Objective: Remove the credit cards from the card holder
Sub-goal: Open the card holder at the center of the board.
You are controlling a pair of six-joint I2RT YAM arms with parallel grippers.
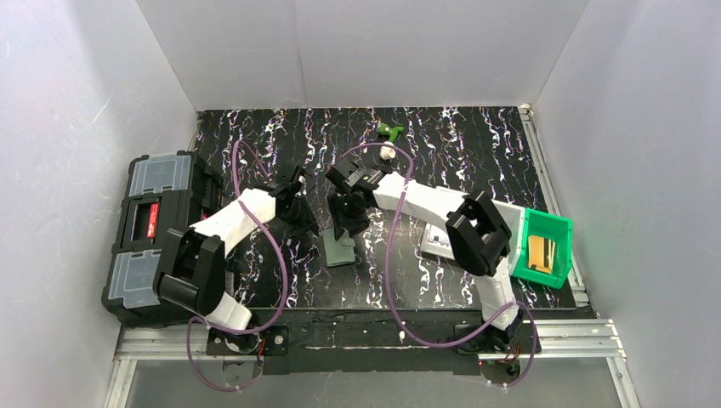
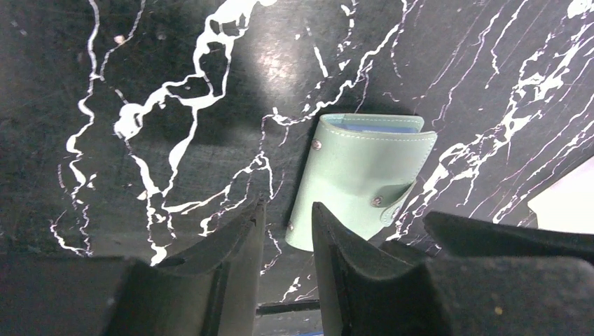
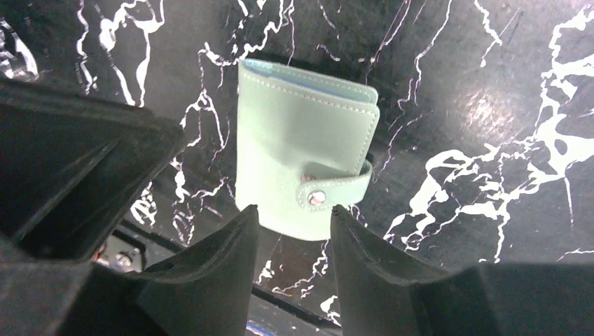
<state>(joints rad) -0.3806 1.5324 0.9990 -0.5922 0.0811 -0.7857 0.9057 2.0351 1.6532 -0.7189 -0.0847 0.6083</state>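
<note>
Unsnapped card holder (image 2: 357, 175), contents hidden, left gripper (image 2: 287, 208) narrowly parted, right gripper (image 3: 294, 211) wider, both empty.

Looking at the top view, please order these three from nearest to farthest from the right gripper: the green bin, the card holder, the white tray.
1. the card holder, lying right at the fingertips of the right gripper.
2. the white tray, off to the gripper's right side, partly hidden.
3. the green bin, farthest to the right, beyond the tray.
</note>
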